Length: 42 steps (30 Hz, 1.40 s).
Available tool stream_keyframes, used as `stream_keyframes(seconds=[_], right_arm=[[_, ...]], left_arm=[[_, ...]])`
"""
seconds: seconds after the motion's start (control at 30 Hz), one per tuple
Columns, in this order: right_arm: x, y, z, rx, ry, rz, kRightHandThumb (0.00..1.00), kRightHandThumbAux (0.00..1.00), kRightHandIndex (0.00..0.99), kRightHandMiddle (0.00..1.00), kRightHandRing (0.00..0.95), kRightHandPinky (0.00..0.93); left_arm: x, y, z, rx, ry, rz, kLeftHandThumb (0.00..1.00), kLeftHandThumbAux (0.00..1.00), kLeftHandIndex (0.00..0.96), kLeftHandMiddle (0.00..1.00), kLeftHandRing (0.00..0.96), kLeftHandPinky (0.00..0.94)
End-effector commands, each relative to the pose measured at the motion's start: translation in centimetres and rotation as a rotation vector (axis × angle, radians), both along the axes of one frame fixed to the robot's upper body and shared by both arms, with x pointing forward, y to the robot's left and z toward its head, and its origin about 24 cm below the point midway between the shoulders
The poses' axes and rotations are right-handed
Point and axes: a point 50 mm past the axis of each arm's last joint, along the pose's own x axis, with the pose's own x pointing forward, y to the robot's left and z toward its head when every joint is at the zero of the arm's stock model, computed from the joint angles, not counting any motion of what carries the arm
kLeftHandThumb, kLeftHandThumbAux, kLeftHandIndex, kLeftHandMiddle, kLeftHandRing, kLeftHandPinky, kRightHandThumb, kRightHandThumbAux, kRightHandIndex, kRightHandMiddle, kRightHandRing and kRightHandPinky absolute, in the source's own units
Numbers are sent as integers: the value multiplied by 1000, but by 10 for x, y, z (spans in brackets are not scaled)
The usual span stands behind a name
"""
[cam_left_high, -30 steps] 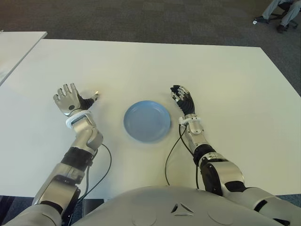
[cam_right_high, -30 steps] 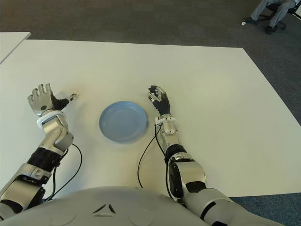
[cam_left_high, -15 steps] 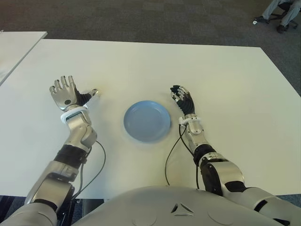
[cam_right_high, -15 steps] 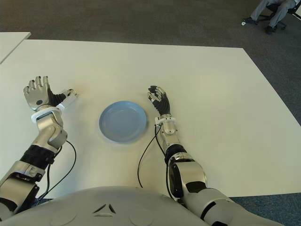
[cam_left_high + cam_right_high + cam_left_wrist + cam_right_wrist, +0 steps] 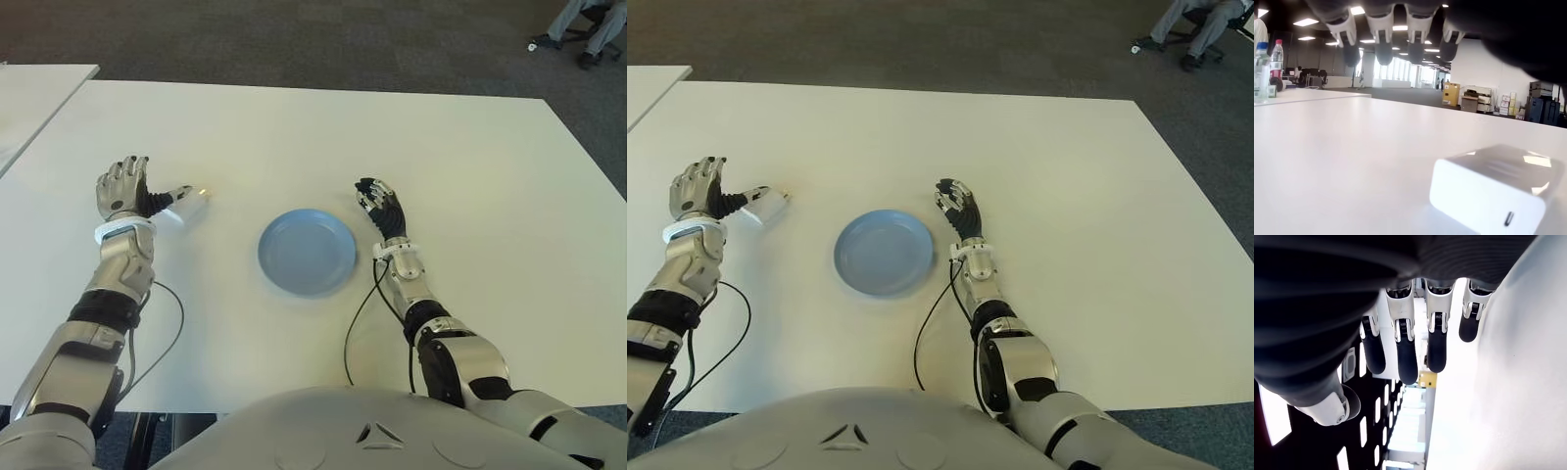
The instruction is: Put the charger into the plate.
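Observation:
The charger (image 5: 187, 207), a small white block, lies on the white table (image 5: 294, 137) left of the round blue plate (image 5: 307, 252). My left hand (image 5: 123, 186) is just left of the charger, palm down, its thumb close to the block. In the left wrist view the charger (image 5: 1493, 188) lies flat on the table, with the spread fingers (image 5: 1382, 36) apart from it. The plate holds nothing. My right hand (image 5: 380, 206) shows just right of the plate, fingers relaxed and holding nothing.
Black cables (image 5: 358, 323) run from both wrists back over the table's near edge. A second white table (image 5: 39, 88) stands at the far left. A seated person's legs (image 5: 588, 24) show on the carpet at the far right.
My left hand has moved left, away from the plate, and the white charger now shows more fully beside its thumb. The right hand has not moved.

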Motion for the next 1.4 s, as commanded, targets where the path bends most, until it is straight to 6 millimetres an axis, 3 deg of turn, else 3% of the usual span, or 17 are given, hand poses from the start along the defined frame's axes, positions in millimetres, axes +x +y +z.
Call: stream_keyframes(seconds=[0.03, 0.87, 1.4], right_arm=[[-21, -4, -28, -15, 146, -18, 0, 645, 265, 331, 251, 135], [-20, -4, -27, -16, 138, -22, 0, 663, 303, 352, 270, 132], [-19, -2, -27, -22, 137, -19, 0, 667, 299, 353, 268, 132]], left_arm=[[3, 1, 1, 14, -7, -14, 245, 239, 0, 0, 0, 0], [-1, -5, -10, 6, 29, -45, 221, 222, 0, 0, 0, 0], [-1, -15, 4, -5, -1, -56, 222, 216, 0, 0, 0, 0]])
